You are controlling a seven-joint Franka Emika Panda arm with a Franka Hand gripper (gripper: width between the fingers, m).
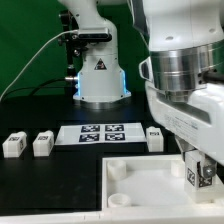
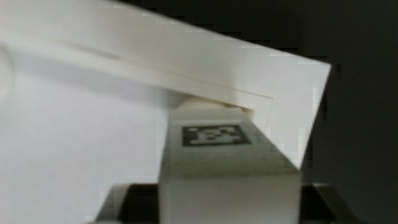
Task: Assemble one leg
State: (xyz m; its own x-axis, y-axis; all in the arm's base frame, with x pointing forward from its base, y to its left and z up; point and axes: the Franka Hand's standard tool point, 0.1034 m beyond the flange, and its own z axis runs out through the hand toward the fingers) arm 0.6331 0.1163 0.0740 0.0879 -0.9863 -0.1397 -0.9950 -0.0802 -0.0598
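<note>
My fingers are closed on a leg point(image 2: 221, 160) — the wrist view shows its tagged face standing upright between them, its top end against the white panel point(image 2: 107, 130) near a square corner. In the exterior view my gripper point(image 1: 198, 172) hangs over the panel's point(image 1: 140, 180) corner on the exterior view's right, with the leg point(image 1: 192, 176) showing as a small tagged block low between the fingers, at or just above the panel surface. I cannot tell whether its end has entered a socket.

I judge this to be the seating step: the leg is at the corner and has to be joined to the panel. The next move calls for keeping it straight over the socket, pressing it in, and probably turning it until it holds — a tilt would jam it.

Farther out, three more legs point(image 1: 42, 144) lie on the black table point(image 1: 40, 90), two at the exterior view's left of the marker board point(image 1: 104, 133), one just beside its right end
</note>
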